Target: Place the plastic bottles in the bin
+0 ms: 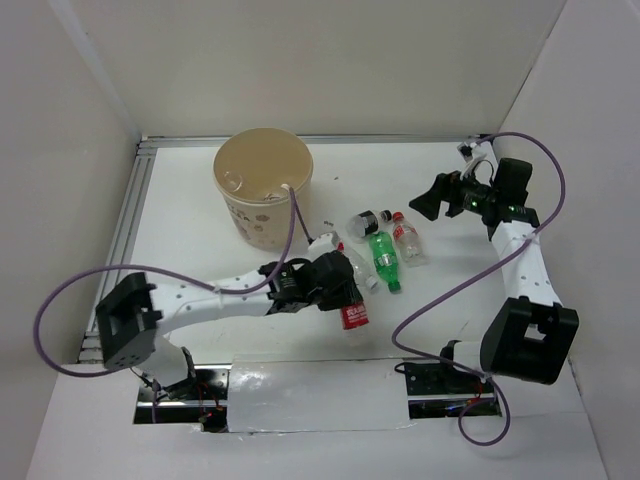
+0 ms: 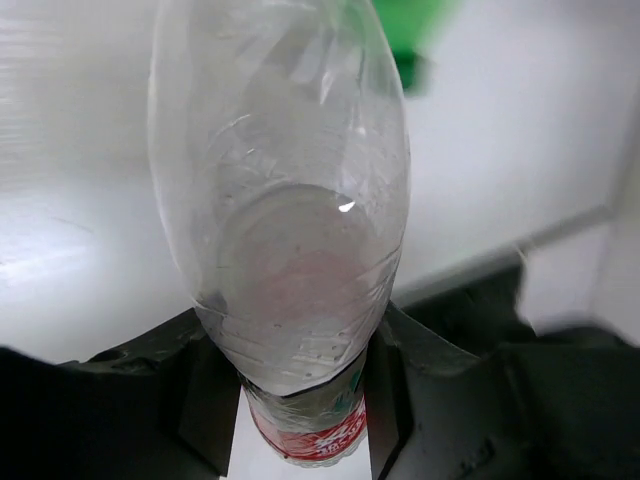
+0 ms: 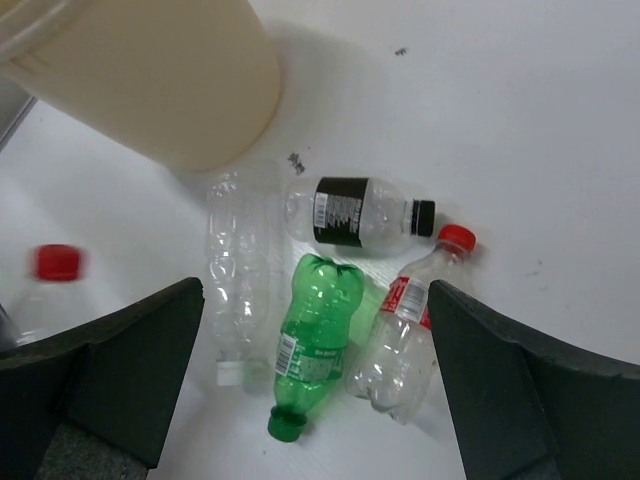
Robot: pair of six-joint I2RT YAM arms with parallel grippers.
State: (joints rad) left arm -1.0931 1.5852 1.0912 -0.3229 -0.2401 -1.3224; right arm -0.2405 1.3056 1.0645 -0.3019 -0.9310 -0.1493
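One clear, red-labelled plastic bottle [image 2: 285, 200] is pinched by the closed left fingers [image 2: 205, 400], near the tan round bin [image 1: 262, 190]; gripped seemingly off-centre, it could be swung loose. Right fingers [image 3: 120, 370] are spread, empty.

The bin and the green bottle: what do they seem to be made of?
The bin looks like rigid plastic: smooth tan wall with a moulded rim. The green bottle looks like thin glossy plastic: light passes through it, and its base is lobed.
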